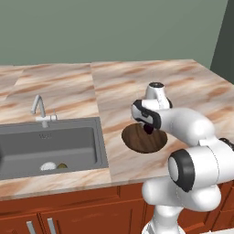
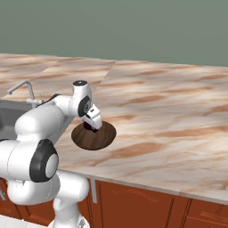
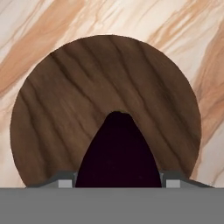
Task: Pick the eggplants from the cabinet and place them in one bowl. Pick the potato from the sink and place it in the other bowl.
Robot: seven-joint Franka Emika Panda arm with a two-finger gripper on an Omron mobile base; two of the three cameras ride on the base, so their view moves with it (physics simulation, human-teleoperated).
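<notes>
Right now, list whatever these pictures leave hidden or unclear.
- Gripper fingertips: hand view, barely visible on either side of the eggplant it holds.
- Eggplant in base views: mostly covered by the hand, a dark sliver above the brown bowl.
- Potato in the sink: left base view, too small, partly hidden by the sink's front edge.

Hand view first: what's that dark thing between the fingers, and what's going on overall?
That dark purple shape is an eggplant, held in the robot's gripper directly above the wide, shallow dark wood bowl on the marbled counter. It is not released yet. In the left base view the white arm reaches over that bowl, right of the sink. The sink holds a small olive-brown potato beside a small white round object, both untouched.
</notes>
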